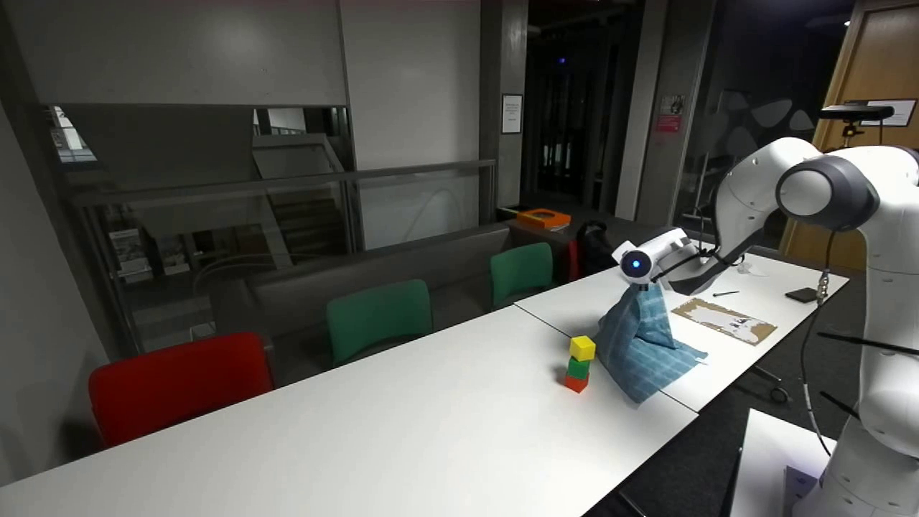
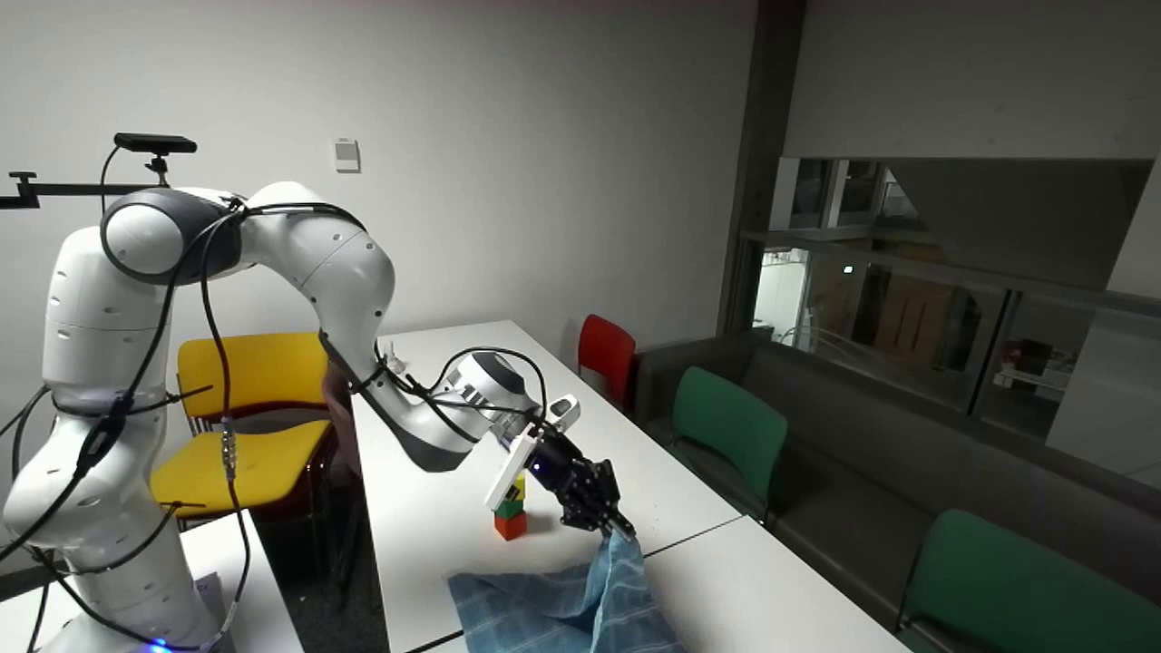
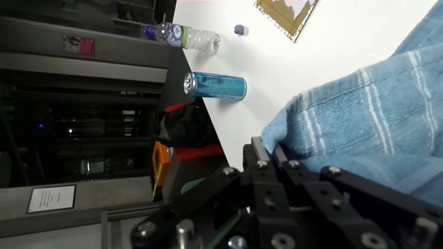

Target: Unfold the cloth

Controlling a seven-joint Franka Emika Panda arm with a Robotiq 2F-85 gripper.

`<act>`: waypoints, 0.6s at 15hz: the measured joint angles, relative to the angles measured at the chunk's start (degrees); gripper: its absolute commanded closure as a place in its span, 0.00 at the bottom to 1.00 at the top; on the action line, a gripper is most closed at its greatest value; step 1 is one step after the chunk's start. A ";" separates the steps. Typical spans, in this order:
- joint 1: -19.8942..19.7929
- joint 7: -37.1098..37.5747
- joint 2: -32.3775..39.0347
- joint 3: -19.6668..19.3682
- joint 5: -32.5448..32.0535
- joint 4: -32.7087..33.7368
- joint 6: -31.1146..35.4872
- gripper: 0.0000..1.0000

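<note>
The cloth (image 1: 650, 370) is blue with pale check lines. One corner is pinched in my gripper (image 3: 271, 148), which is shut on it in the wrist view. From that corner the fabric rises as a peak, and its lower part spreads folded over the white table (image 1: 402, 424). In an exterior view the cloth (image 2: 626, 603) hangs from the fingertips of the gripper (image 2: 622, 526), with its lower portion cut off by the frame. How many layers lie under the raised part cannot be told.
Right beside the cloth stands a stack of yellow, green and red blocks (image 1: 578, 368). A torn-paper cardboard piece (image 1: 725, 320) lies on its other side. The wrist view has a blue can (image 3: 219, 85) and a clear bottle (image 3: 192, 37) near the table edge. Green chairs (image 1: 379, 319) line the far side.
</note>
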 measured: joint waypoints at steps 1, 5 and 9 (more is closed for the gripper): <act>-0.47 0.01 0.93 0.46 0.04 1.29 0.93 0.99; -2.72 0.30 5.20 1.71 0.06 6.56 6.67 0.99; -3.42 0.22 8.47 3.13 0.06 11.02 7.84 0.99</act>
